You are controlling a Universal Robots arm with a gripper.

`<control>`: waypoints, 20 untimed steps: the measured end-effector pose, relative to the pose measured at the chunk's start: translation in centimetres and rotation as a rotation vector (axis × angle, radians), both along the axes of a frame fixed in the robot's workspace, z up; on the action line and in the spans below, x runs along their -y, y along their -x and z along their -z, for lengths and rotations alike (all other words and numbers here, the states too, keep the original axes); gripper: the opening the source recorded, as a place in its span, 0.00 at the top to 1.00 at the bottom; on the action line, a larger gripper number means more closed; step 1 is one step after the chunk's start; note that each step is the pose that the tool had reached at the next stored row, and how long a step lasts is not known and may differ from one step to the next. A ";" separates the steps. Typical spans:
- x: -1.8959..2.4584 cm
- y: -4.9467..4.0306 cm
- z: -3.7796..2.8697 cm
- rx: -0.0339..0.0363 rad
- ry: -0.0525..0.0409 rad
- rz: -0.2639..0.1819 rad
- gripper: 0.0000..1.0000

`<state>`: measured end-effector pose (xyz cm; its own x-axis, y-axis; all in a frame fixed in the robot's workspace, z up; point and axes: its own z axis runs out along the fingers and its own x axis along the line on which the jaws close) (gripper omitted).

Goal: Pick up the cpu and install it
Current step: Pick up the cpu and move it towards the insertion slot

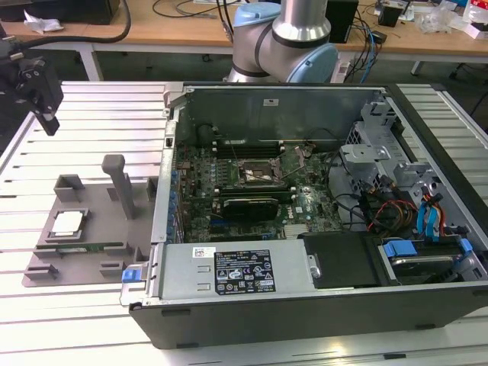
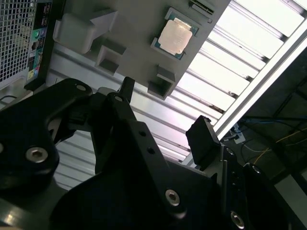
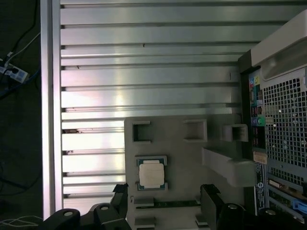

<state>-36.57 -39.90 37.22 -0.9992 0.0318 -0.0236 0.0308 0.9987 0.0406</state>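
Observation:
The cpu (image 1: 67,223) is a small square chip with a silvery top, lying flat in a recess of the grey holder plate (image 1: 95,221) at the exterior view's left. Both wrist views look down on the cpu (image 2: 175,34) (image 3: 152,173) from well above. My black gripper (image 1: 46,114) hangs high over the slatted table, above and beyond the plate's far left corner. Its fingers (image 3: 120,197) stand apart in both wrist views, with nothing between them; the gripper (image 2: 165,115) (image 3: 165,200) is open. The black socket frame (image 1: 263,174) sits on the motherboard inside the open computer case (image 1: 305,198).
A long green memory stick (image 1: 84,246) lies in a slot of the plate just in front of the cpu. A grey post (image 1: 118,183) and several blocks rise from the plate. The case wall (image 1: 164,191) stands right of the plate. The arm's base (image 1: 286,38) is behind the case.

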 end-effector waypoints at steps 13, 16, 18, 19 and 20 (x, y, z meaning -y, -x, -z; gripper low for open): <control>0.00 0.00 0.58 0.0000 -0.0001 0.000 0.29; 0.00 0.00 0.80 0.0001 -0.0001 0.000 0.29; 0.00 0.00 0.91 0.0000 0.0000 0.000 0.29; 0.00 0.00 0.97 0.0000 0.0000 0.000 0.29; 0.00 0.00 1.03 0.0000 0.0000 0.000 0.29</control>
